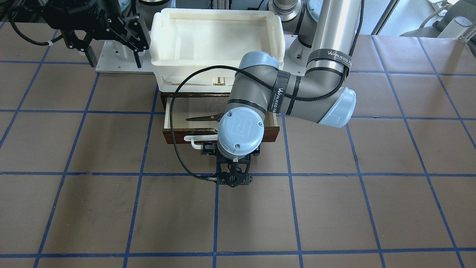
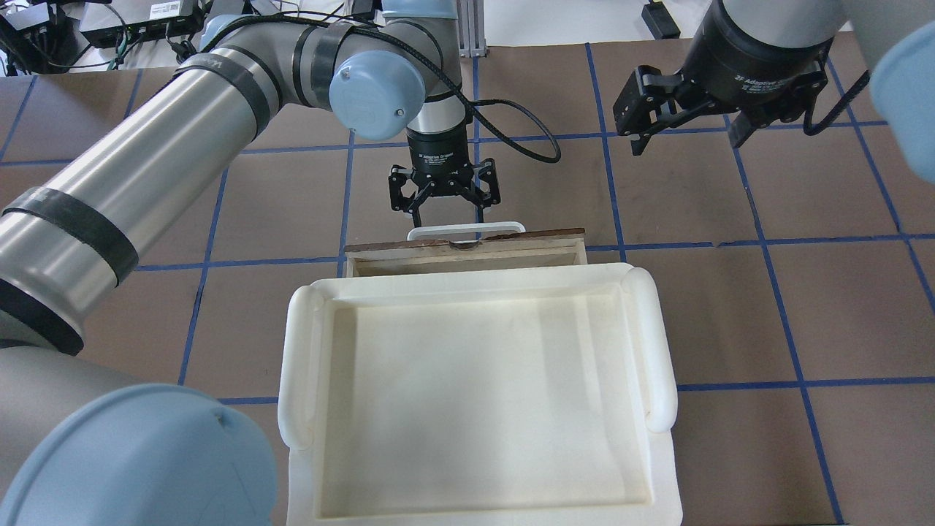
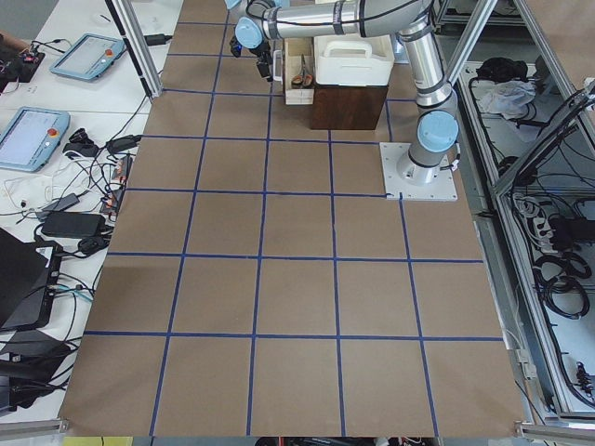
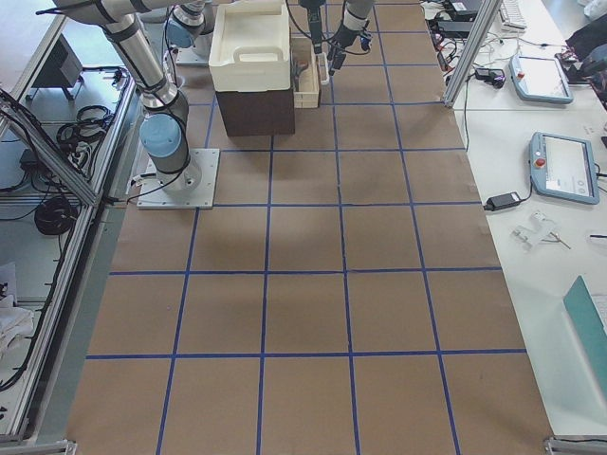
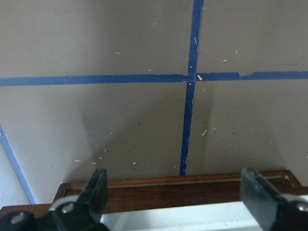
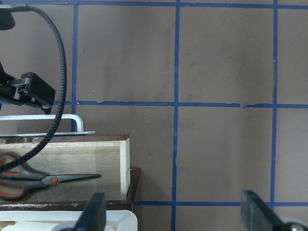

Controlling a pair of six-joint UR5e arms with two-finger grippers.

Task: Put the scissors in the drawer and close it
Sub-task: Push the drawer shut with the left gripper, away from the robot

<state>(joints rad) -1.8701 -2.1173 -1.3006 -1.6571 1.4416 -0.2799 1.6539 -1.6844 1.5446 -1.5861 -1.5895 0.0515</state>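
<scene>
The drawer, with a dark brown front and a white bar handle, stands pulled out under the cream tray. The scissors lie flat inside it on the pale plywood. They also show in the right wrist view, grey handles with orange-red loops. My left gripper is open and empty, pointing down just above the handle at the drawer's front. I cannot tell whether it touches the handle. My right gripper is open and empty, held high off to the drawer's side.
A cream-white plastic tray sits on top of the drawer's brown cabinet. The table is brown with a blue tape grid. Tablets and cables lie on side benches.
</scene>
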